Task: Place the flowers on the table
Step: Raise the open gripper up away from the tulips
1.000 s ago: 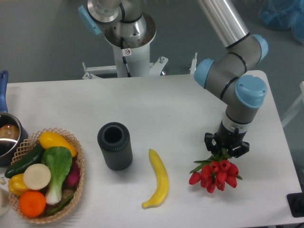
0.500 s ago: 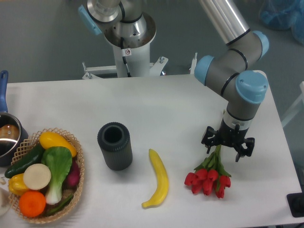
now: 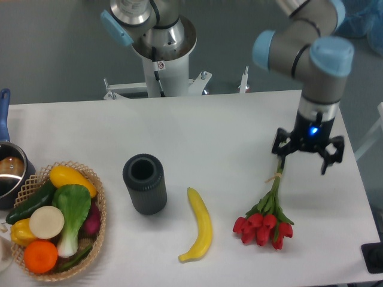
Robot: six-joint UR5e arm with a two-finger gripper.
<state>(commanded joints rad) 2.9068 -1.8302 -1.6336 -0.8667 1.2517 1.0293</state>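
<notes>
The flowers, a bunch of red tulip buds with green stems, lie flat on the white table at the front right, buds toward the front edge and stems pointing back. My gripper is open and empty, raised above the stem ends and apart from the flowers.
A yellow banana lies left of the flowers. A dark grey cylindrical cup stands further left. A wicker basket of vegetables and fruit sits at the front left, with a pot behind it. The table's right edge is close to the gripper.
The gripper opened and let go of the flowers, which now lie on the table. The gripper then rose and moved back, away from them.
</notes>
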